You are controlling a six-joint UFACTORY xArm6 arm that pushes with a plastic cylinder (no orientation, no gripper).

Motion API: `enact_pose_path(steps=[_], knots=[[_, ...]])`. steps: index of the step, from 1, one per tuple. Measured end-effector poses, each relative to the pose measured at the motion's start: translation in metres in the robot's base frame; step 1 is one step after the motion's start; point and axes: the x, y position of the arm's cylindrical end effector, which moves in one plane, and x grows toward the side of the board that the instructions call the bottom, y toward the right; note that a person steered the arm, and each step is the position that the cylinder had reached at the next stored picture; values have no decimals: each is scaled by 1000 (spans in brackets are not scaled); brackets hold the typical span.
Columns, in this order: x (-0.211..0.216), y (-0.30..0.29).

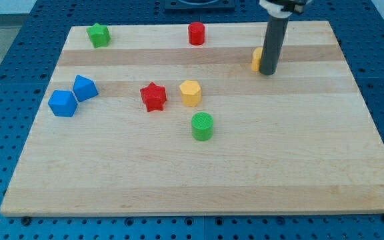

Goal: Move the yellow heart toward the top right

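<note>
My tip [267, 72] touches the yellow block [256, 59] — mostly hidden behind the rod — near the board's [245, 167] top right.

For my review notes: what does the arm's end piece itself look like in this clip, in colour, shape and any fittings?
A straight, dark grey cylindrical rod, plain and unmarked, with no jaws. Its upper end enters a white fitting with a dark band, cut off by the view's top. No cables show. My tip is blunt and flat-ended.
</note>
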Motion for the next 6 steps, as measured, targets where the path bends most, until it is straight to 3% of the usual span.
enact_pose_path(steps=[4, 6], knots=[[-4, -65], [-30, -27]])
